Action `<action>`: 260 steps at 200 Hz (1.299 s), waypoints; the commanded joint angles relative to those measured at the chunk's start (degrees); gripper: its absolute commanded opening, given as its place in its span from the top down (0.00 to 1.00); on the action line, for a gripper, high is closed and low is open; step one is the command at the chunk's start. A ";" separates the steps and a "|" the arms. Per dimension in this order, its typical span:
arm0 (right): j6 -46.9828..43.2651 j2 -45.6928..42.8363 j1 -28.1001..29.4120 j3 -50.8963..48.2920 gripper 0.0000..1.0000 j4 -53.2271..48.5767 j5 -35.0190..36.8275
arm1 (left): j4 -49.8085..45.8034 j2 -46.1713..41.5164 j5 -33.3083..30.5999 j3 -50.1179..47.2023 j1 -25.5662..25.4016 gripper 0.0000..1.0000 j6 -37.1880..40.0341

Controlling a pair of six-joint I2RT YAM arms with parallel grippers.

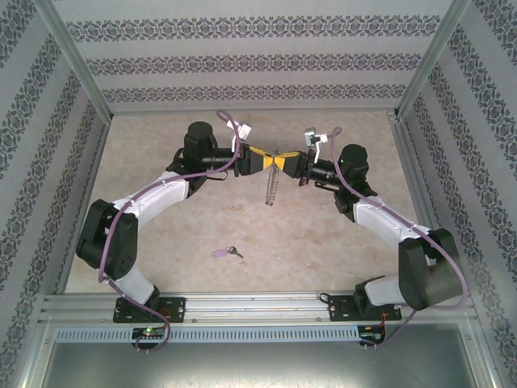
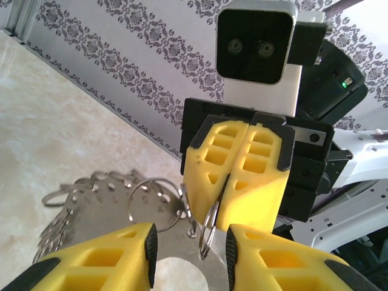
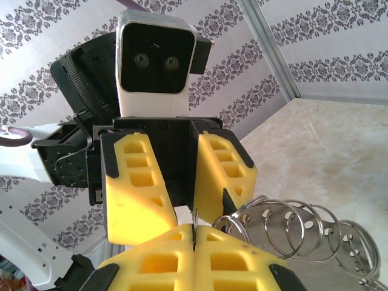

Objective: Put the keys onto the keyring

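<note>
The keyring point(image 1: 273, 187) is a silvery plate carrying several split rings, and it hangs in the air at mid-table. My right gripper point(image 1: 287, 164) is shut on one thin split ring point(image 3: 194, 218) of it. In the right wrist view the other rings point(image 3: 303, 233) fan out to the right. My left gripper point(image 1: 266, 162) faces the right one, tip to tip. Its jaws stand open on either side of the pinched ring point(image 2: 210, 227), without touching it. The key point(image 1: 227, 253), lilac head and short dark blade, lies flat on the table toward the front, far from both grippers.
Patterned walls point(image 1: 258, 61) and metal frame posts close in the table on three sides. A metal rail point(image 1: 258, 307) runs along the near edge by the arm bases. The beige tabletop point(image 1: 323, 242) surrounds the key.
</note>
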 commanded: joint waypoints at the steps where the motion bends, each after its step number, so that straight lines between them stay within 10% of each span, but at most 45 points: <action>1: -0.50 -0.25 -0.75 1.52 1.00 4.35 -0.35 | 5.03 0.26 1.66 -0.15 -0.13 0.63 -1.87; 193: 0.30 0.76 -1.41 1.32 1.00 5.32 0.02 | 14.16 3.27 4.38 -0.78 -0.63 0.76 -7.90; 260: 1.48 0.63 -2.58 1.45 1.00 5.01 0.39 | 12.42 3.02 4.03 0.13 -0.58 0.99 -5.83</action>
